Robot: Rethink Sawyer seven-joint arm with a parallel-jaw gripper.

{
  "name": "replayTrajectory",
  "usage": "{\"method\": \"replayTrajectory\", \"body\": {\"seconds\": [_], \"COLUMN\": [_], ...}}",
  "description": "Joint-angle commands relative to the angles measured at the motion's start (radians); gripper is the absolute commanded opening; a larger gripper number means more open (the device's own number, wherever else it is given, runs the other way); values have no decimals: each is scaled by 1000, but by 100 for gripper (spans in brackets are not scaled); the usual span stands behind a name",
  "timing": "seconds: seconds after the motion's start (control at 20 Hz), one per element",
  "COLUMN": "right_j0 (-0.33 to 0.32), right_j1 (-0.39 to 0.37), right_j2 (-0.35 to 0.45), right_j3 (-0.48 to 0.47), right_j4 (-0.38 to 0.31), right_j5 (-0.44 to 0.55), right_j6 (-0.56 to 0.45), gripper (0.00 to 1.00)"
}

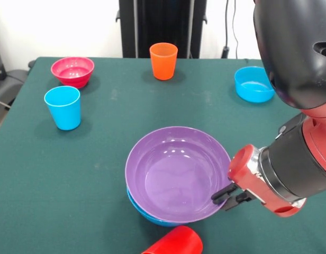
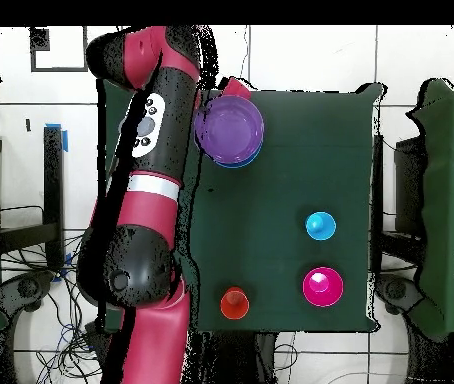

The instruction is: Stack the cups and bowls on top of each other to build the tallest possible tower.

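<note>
A purple bowl [image 1: 176, 172] is held above a blue bowl [image 1: 144, 211] near the table's front; both also show in the overhead view, purple [image 2: 229, 128] over blue [image 2: 241, 160]. My gripper [image 1: 229, 197] reaches in from the right. Its black fingers [image 1: 221, 192] straddle the purple bowl's right rim and are shut on it. A red cup [image 1: 176, 243] lies on its side just in front of the bowls. A light blue cup [image 1: 62, 107] stands upright at the left. An orange cup [image 1: 163, 61] stands at the far middle.
A crimson-pink bowl [image 1: 72, 71] sits at the far left and a second blue bowl [image 1: 253, 83] at the far right. The arm's bulky black and red body [image 1: 295, 63] hangs over the table's right side. The green cloth [image 1: 99, 174] ends close in front of the red cup.
</note>
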State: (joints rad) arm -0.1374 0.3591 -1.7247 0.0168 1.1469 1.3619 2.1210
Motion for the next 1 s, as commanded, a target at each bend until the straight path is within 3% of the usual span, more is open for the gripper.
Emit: {"method": "replayTrajectory", "body": {"seconds": [0.05,1.0], "right_j0": [-1,5], "right_j1": [4,8], "right_j2": [19,87], "right_j3": [-13,-14], "right_j4": [-82,-164], "right_j5": [-71,-58], "right_j6": [-272,-309], "gripper": [0,0]}}
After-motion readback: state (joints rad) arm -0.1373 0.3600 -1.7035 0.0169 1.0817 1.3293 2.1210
